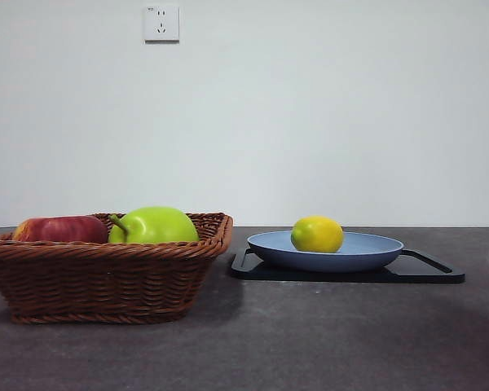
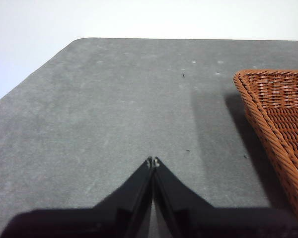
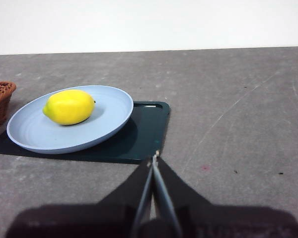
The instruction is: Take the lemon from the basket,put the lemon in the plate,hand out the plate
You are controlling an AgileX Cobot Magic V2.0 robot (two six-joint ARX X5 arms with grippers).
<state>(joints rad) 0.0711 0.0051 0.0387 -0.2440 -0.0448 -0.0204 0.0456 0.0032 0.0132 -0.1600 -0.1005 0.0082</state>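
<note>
Front view: the lemon (image 1: pixel 317 235) lies in the plate (image 1: pixel 367 254) right of centre, the basket (image 1: pixel 106 281) lower left. Left wrist view: the left gripper (image 2: pixel 153 161) is pressed together over bare table. Right wrist view: the right gripper (image 3: pixel 155 157), also closed, is near the plate, which looks light, stiff and slick; grip its thin rim.

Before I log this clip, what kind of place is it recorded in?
Probably an indoor lab or test bench, not a home kitchen: a bare dark grey table against a plain white wall with a power socket. A fruit basket and a blue plate on a black tray look staged.
</note>
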